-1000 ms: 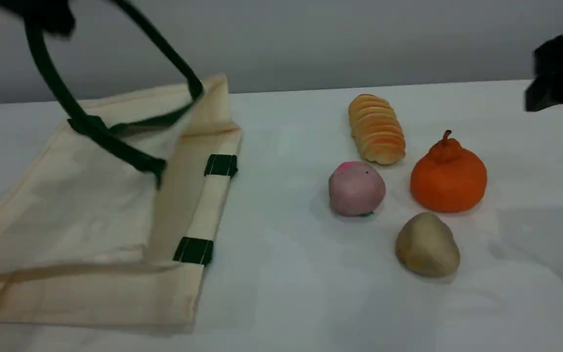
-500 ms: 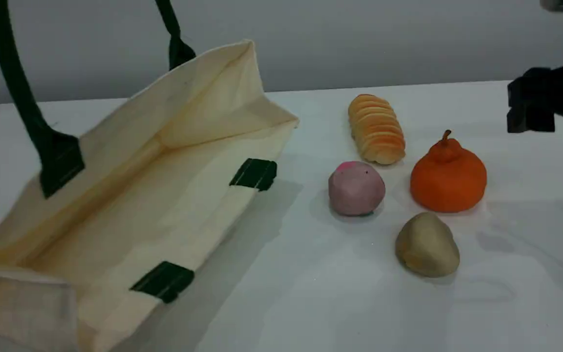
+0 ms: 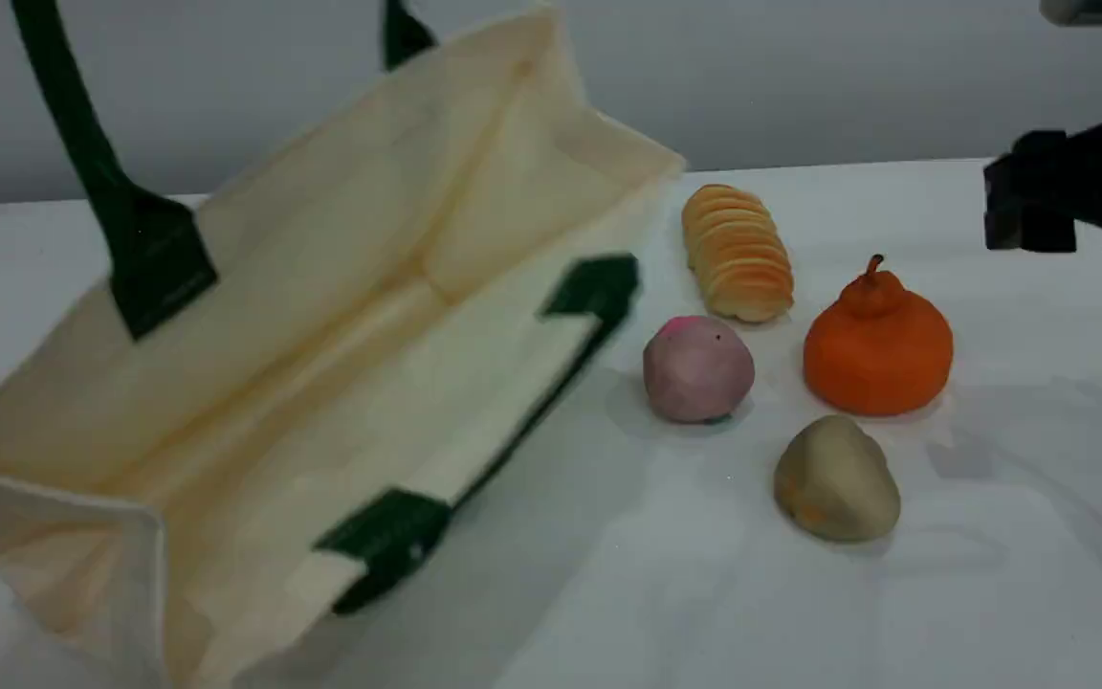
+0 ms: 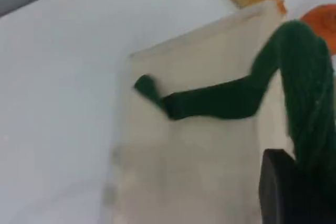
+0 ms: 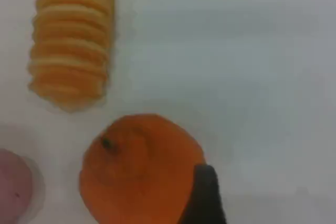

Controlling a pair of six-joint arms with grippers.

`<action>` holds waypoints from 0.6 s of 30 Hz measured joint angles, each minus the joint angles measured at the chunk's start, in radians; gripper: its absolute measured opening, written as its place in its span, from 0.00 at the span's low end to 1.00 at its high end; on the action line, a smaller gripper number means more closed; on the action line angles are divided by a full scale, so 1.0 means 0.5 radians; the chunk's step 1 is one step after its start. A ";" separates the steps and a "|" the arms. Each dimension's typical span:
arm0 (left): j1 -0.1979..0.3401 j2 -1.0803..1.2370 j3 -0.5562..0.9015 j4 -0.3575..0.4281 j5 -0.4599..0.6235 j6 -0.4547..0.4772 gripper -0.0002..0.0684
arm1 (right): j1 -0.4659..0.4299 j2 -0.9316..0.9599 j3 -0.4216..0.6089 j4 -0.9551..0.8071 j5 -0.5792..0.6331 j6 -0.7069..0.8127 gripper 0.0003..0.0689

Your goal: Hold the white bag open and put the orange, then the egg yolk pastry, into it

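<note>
the left claw (image 4: 294,195) is clamped shut on the dark green handle (image 4: 299,77) of the white bag (image 3: 321,316). the bag hangs tilted, its mouth gaping wide toward the food. just right of its rim, on the desk (image 3: 991,593), a ridged bread loaf (image 3: 738,251) lies at the back and a pink-mauve ball (image 3: 698,369) sits nearer. a potato sits nearest the camera, close to the orange (image 3: 878,344). the orange stands right of the ball. the right claw (image 3: 1072,215) hovers above and behind the orange, jaws spread wide, gripping nothing.

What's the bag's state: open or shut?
Open. Bag mouth gapes, far rim hung from handle, inner walls showing.
</note>
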 joint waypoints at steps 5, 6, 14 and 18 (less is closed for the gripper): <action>0.000 0.000 0.000 0.074 -0.004 -0.004 0.10 | 0.094 0.000 -0.056 -0.131 0.030 0.000 0.76; 0.000 0.000 0.000 0.076 -0.008 -0.006 0.10 | 0.125 0.002 -0.068 -0.150 0.035 0.000 0.76; 0.000 0.000 0.000 0.036 0.005 0.002 0.10 | 0.243 0.181 -0.209 -0.218 0.034 0.000 0.76; 0.000 0.000 0.000 -0.004 0.016 0.038 0.10 | 0.243 0.287 -0.252 -0.236 0.032 0.000 0.76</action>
